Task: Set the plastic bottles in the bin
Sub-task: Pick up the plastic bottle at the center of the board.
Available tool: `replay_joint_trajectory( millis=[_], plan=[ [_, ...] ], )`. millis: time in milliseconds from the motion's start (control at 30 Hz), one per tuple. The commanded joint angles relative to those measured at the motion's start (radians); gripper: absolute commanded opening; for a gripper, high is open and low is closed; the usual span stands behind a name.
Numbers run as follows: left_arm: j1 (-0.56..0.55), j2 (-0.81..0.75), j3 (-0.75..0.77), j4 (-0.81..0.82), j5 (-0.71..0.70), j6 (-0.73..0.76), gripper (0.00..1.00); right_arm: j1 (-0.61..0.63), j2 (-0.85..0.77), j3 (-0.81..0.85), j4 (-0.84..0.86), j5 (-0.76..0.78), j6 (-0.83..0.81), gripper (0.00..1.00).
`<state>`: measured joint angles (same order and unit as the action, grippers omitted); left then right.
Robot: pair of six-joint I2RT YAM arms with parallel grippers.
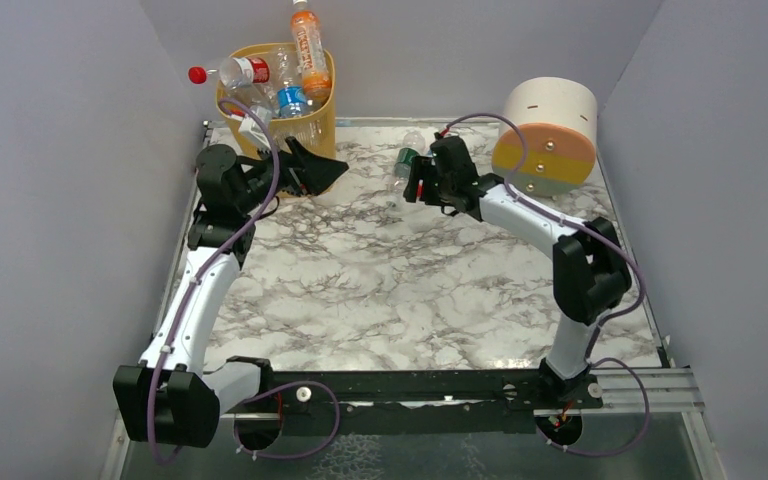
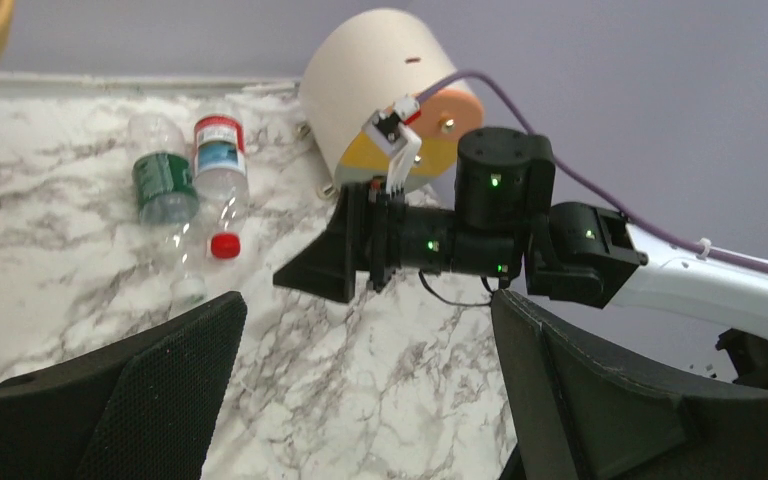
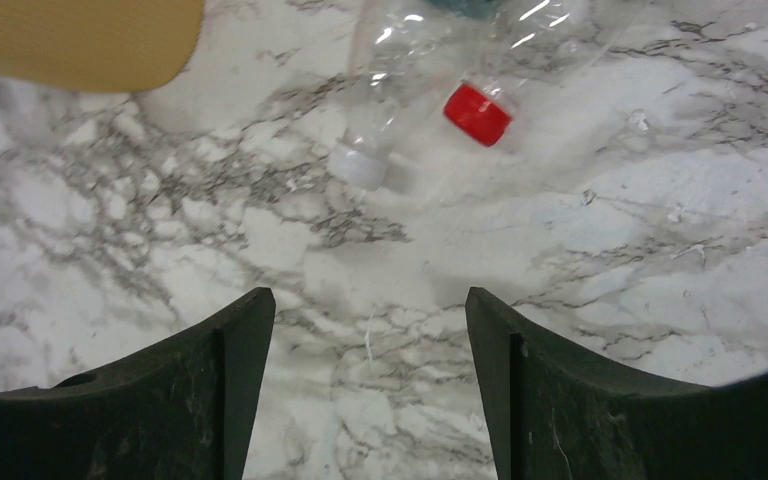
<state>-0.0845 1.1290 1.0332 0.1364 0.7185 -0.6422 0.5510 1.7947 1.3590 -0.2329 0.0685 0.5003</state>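
Starting nearest: the right tool [image 3: 368, 300] is open with nothing between its fingers, just bare marble table [image 3: 610, 260]. The left tool [image 1: 315, 170] is spread wide and empty too, hanging right beside the bin [image 1: 332, 95].

Just ahead of the right tool lie what look like the last two plastic bottles, side by side and touching. One is a green-label bottle [image 2: 163, 185] with a white cap [image 3: 358, 165]; the other is a red-and-blue-label bottle [image 2: 220, 160] with a red cap [image 3: 477, 112]. Both caps point back toward the tool.

Further out, beyond the left tool, the bin is stuffed. An orange bottle [image 1: 308, 45] sticks up tall, a red-capped bottle [image 1: 230, 72] hangs over the rim on the side away from the right tool, and a blue-label bottle [image 1: 290, 100] sits among the clear ones. So I'd say it's mostly done — two to go, and the right tool looks lined up for one of them. Fitting them in could be tight.

Hard to tell:
- how many are actually in the bin — the clear ones blur together
- the two loose bottles' bodies, which are cut off at the top of the right wrist view and mostly covered by the arm from above
- anything behind the round drum [image 1: 550, 130], off beyond the right tool
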Motion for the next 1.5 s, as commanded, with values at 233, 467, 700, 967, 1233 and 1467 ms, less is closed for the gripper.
replay_joint_trajectory(
  millis=[233,467,700,967,1233,1467],
  plan=[
    [-0.049,-0.032,-0.088,-0.123,-0.122,0.12,0.99,-0.006,0.195,0.103,0.137,-0.059,0.048,0.67],
    [-0.058,-0.024,-0.105,-0.123,-0.125,0.129,0.99,-0.006,0.25,0.096,0.199,-0.101,0.146,0.66],
    [-0.061,-0.015,-0.107,-0.123,-0.121,0.132,0.99,-0.005,0.233,0.074,0.2,-0.002,0.194,0.64],
    [-0.064,0.013,-0.11,-0.118,-0.12,0.146,0.99,-0.005,0.213,0.142,0.068,0.297,0.119,0.57],
    [-0.067,0.041,-0.103,-0.104,-0.116,0.15,0.99,-0.029,0.287,0.239,0.005,0.372,0.086,0.58],
    [-0.073,0.059,-0.097,-0.097,-0.111,0.149,0.99,-0.058,0.344,0.284,-0.001,0.351,0.084,0.58]
  ],
)
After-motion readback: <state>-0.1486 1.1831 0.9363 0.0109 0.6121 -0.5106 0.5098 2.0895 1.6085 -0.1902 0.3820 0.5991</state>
